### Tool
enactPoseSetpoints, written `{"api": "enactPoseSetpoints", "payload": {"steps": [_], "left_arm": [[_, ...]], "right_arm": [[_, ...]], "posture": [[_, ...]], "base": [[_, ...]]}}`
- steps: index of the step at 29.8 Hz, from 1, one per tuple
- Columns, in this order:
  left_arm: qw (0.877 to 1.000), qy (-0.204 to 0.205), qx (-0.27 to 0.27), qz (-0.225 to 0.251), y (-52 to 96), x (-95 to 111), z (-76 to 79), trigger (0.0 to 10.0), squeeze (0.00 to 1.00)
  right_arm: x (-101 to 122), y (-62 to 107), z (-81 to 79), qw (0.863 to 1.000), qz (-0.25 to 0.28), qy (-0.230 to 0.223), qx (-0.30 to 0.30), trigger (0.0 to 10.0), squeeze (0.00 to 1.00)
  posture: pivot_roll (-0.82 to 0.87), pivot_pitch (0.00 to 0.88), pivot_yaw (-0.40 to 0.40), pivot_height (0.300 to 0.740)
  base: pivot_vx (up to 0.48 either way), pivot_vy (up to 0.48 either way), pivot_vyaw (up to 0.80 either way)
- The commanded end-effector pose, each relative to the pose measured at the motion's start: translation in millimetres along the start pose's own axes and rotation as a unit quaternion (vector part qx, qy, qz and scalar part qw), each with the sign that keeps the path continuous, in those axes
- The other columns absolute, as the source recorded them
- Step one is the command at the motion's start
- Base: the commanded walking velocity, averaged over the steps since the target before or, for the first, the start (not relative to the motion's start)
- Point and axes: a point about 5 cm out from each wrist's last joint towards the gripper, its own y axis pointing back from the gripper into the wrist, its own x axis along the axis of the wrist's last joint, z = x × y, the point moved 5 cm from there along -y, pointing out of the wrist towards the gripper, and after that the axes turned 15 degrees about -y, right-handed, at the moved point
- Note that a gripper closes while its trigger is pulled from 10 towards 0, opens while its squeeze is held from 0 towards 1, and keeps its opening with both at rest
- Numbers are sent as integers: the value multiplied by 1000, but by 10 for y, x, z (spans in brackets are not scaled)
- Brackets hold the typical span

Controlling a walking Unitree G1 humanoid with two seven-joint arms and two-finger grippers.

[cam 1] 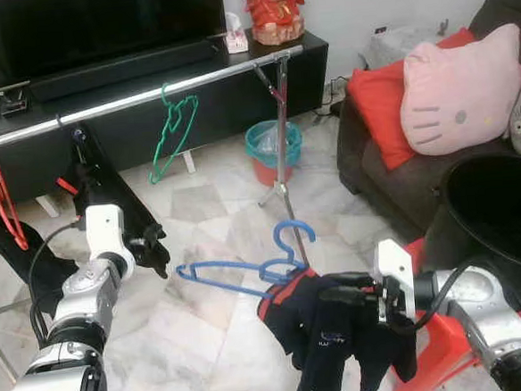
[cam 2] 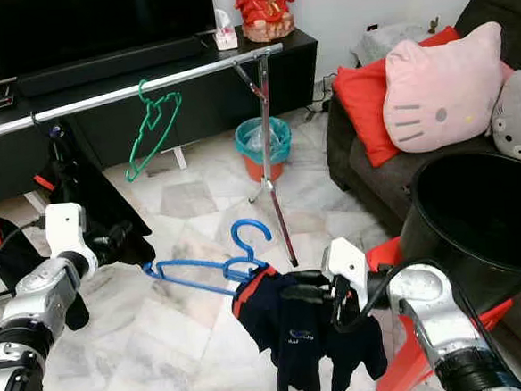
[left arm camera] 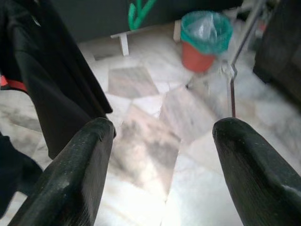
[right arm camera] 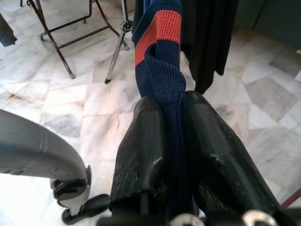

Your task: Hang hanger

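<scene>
A blue hanger [cam 1: 239, 270] with a navy garment [cam 1: 328, 334] draped over its right end hangs low over the marble floor. My right gripper [cam 1: 352, 296] is shut on that garment, whose red stripe [right arm camera: 162, 28] runs up from between the black fingers [right arm camera: 146, 136]. My left gripper [cam 1: 153, 246] stands open just beside the hanger's left tip, nothing between its fingers [left arm camera: 80, 169]. Behind runs the silver rail [cam 1: 146, 94], carrying a green hanger [cam 1: 172, 130], a black garment [cam 1: 104, 193] and, at the far left, a red hanger [cam 1: 1, 200].
The rail's upright pole [cam 1: 281, 131] stands right behind the blue hanger. A teal-lined red bin [cam 1: 273, 150] sits beyond it. A black bucket [cam 1: 503, 205] rests on a red stool [cam 1: 432, 344] at the right, by the sofa with a pink cushion [cam 1: 463, 87].
</scene>
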Motion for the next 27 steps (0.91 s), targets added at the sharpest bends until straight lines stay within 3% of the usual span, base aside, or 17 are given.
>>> {"api": "enactPoseSetpoints", "payload": {"steps": [1,2,3,4,8,13,18,22,25,27], "left_arm": [[998,-14,-50,-40,9,-203,225,10000,0],[994,-20,-94,-48,22,-267,395,10000,0],[994,-20,-94,-48,22,-267,395,10000,0],[990,-19,-135,-41,37,-275,548,10000,0],[978,-12,-205,-20,69,-236,812,10000,0],[974,-5,-225,-11,67,-193,878,10000,0],[976,3,-220,-2,39,-121,859,10000,0],[985,25,-170,7,1,-77,704,10000,0],[988,70,-133,46,-23,71,555,10000,0],[980,126,-124,94,-28,270,449,10000,0]], "right_arm": [[191,48,54,999,25,20,-4,10000,0],[212,39,35,999,25,20,5,10000,0],[212,39,35,999,25,20,5,10000,0],[206,28,3,999,20,20,18,10000,0],[186,-10,-88,999,14,14,47,10000,0],[171,-77,-201,997,14,9,75,10000,0],[147,-124,-219,997,21,11,69,10000,0],[117,-99,-151,999,9,14,45,10000,0],[-2,-69,-178,998,-20,19,48,10000,0],[-55,-72,-192,999,-24,15,45,10000,0]], "posture": [[3,53,52,740],[-1,54,55,740],[-1,54,55,740],[-1,56,57,740],[1,61,62,740],[-3,70,68,740],[4,73,72,740],[0,75,76,740],[3,73,78,740],[6,76,83,740]], "base": [[0,0,0],[0,0,0],[0,0,0],[0,0,0],[0,0,0],[0,0,0],[0,0,0],[0,0,0],[0,0,0],[0,0,0]]}}
